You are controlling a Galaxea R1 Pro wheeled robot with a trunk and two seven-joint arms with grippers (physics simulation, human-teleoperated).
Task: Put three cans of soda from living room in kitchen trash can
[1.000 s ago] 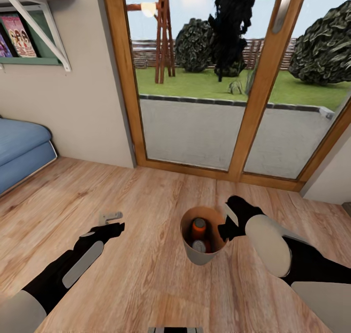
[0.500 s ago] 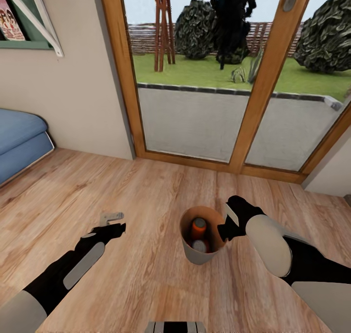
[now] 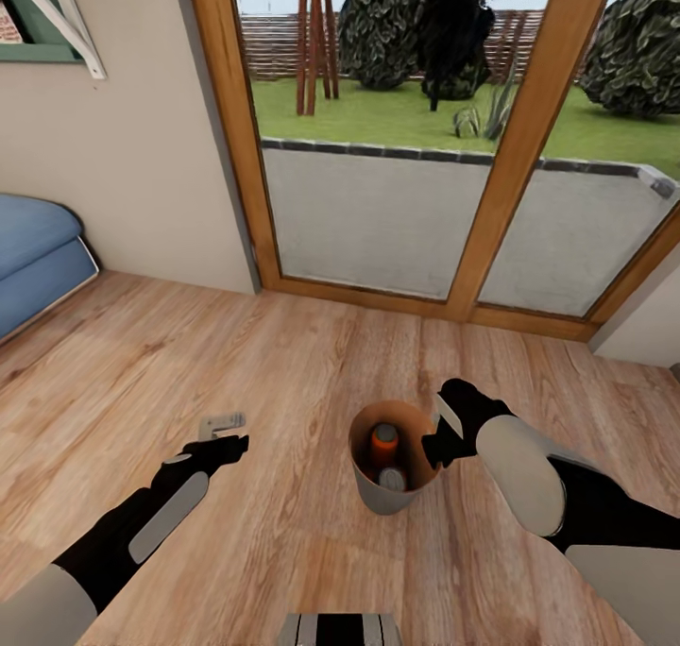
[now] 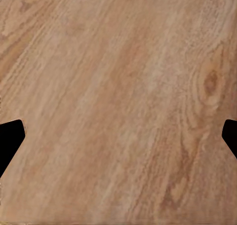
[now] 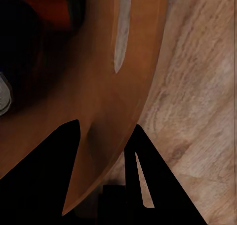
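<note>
Progress stands partway, by my judgement. Robot is in the living room, on the wood-plank floor (image 3: 283, 363) before the wood-framed glass doors (image 3: 378, 183), with the end of the blue sofa (image 3: 38, 249) off to its left. The trash can (image 3: 389, 500) hangs from the right gripper (image 3: 436, 443), which pinches the rim: in the right wrist view one finger (image 5: 44, 180) sits inside the tan wall and the other outside it, closed tight on that thin edge. Inside the bin an orange can (image 3: 383, 443) shows plainly and below it a second can (image 3: 391, 479) by its silvery top. A third cannot be confirmed; the bin's depths are dark in the right wrist view and the head view hides the rest behind the rim. So at least two cans are bagged; the third is unverified. The bin itself is not yet in the kitchen, and no cabinets or counter are in sight, so the carry to that room remains.

The left gripper (image 3: 225, 435) hovers low over bare floor, holding nothing; its fingers stand wide apart at the two edges of the left wrist view.

Against the frame a second ago, the whole head picture has slid: the wall shelf (image 3: 47, 23) has gone up toward the corner, the sofa has drifted left, and the door frame sits higher. I read that as the camera or base moving. Both arms and the bin keep the same places relative to the robot.
</note>
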